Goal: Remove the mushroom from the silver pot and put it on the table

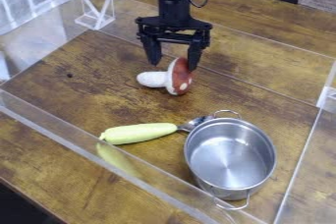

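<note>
The mushroom [167, 78] lies on its side on the brown wooden table [79, 81], white stem to the left and reddish-brown cap to the right. My gripper [175, 53] hangs just above it, pointing straight down, with its black fingers spread wide and nothing between them. One fingertip stands close over the cap; I cannot tell whether it touches. The silver pot [230, 156] sits at the front right, shiny and empty, its wire loop handles showing on two sides.
A spoon with a long yellow-green handle [138, 133] lies to the left of the pot. Clear acrylic walls [118, 164] edge the table at the front and sides. A small clear stand [93, 12] sits at the back left.
</note>
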### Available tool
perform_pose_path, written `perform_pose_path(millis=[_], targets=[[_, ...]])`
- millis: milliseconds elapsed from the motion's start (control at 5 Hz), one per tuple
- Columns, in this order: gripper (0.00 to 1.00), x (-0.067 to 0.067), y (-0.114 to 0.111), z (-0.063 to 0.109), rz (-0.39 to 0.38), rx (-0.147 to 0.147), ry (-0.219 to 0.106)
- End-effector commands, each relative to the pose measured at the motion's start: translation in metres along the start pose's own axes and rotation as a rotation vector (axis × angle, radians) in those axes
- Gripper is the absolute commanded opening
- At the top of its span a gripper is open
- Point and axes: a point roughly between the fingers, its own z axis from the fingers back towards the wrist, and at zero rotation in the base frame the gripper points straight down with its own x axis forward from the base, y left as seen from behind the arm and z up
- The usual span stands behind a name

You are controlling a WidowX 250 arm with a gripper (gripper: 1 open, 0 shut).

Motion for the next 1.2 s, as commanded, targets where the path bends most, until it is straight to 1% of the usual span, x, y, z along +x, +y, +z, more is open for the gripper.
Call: perform_pose_path(millis=[0, 400, 1000], targets=[[1.0, 0.005, -0.006, 0.024, -0.038, -0.011, -0.055], [1.0, 0.007, -0.02, 0.021, 0.013, -0.003, -0.056], [1.0, 0.026, -0.022, 0.015, -0.041, 0.009, -0.047]])
